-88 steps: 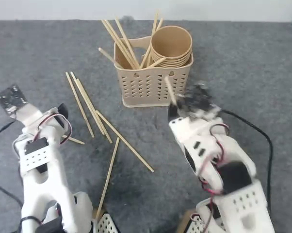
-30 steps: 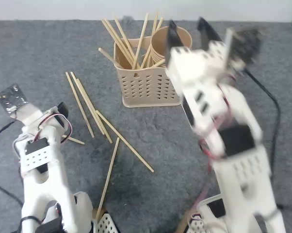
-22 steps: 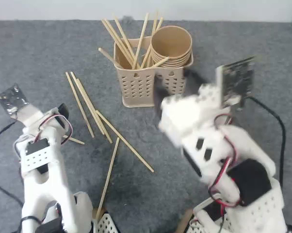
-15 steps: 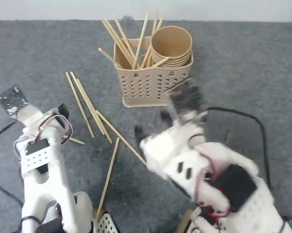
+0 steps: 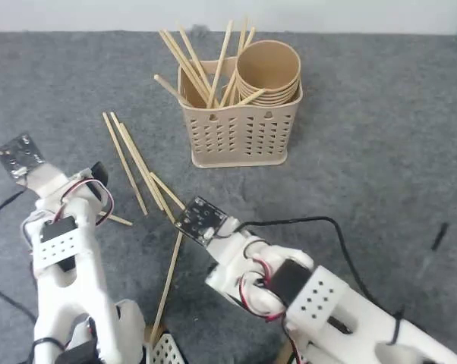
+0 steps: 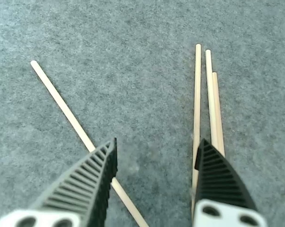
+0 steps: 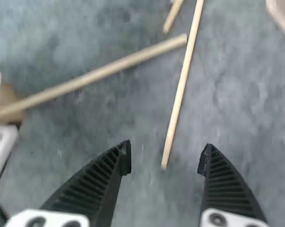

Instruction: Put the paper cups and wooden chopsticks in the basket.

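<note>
basket (image 5: 240,138): 12 o'clock on tabletop (image 5: 380,152) | paper cups (image 5: 268,70): inside, 3 o'clock side | chopsticks (image 5: 200,87): inside, 9 o'clock side | loose chopsticks (image 5: 141,167): tabletop, basket's 8 o'clock

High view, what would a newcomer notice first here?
The tan basket at the far side, crammed with stacked paper cups and leaning chopsticks. Nearer, loose chopsticks lie scattered on the grey mat, and the right gripper hangs open over one chopstick's end.
</note>
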Controlling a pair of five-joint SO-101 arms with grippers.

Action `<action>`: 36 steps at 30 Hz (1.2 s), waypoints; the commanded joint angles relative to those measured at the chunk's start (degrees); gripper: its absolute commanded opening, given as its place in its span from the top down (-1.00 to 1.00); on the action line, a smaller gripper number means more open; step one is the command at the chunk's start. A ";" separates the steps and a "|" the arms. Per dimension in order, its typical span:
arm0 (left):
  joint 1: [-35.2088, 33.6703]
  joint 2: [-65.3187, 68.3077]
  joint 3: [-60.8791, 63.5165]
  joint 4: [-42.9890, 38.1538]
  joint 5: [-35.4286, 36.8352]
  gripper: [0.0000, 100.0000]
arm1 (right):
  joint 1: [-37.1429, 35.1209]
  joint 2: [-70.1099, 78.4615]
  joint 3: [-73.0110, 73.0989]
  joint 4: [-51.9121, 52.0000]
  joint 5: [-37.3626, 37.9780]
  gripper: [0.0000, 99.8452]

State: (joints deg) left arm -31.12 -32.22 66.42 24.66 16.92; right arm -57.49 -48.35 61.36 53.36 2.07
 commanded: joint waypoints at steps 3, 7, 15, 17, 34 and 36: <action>0.09 -0.97 -0.31 -1.14 -0.18 0.50 | -0.22 9.45 -3.78 -12.79 0.79 0.52; 0.09 -0.97 -0.31 -1.14 -0.18 0.50 | 0.48 19.74 -5.45 -20.97 0.79 0.52; 0.09 -0.97 -0.31 -1.14 -0.18 0.50 | 9.10 42.24 -12.40 -33.98 1.23 0.52; 0.18 -0.97 -0.31 -1.14 -0.18 0.50 | 10.51 46.81 -14.77 -34.07 1.23 0.52; 0.44 -0.97 -0.31 -1.23 -0.26 0.50 | 10.33 52.70 -22.33 -26.95 0.97 0.94; 0.44 -0.97 -0.31 -1.23 -0.26 0.50 | 10.15 52.70 -22.68 -24.13 0.97 0.95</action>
State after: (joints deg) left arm -31.12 -32.22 66.42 24.66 16.92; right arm -46.42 4.48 40.88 25.58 2.68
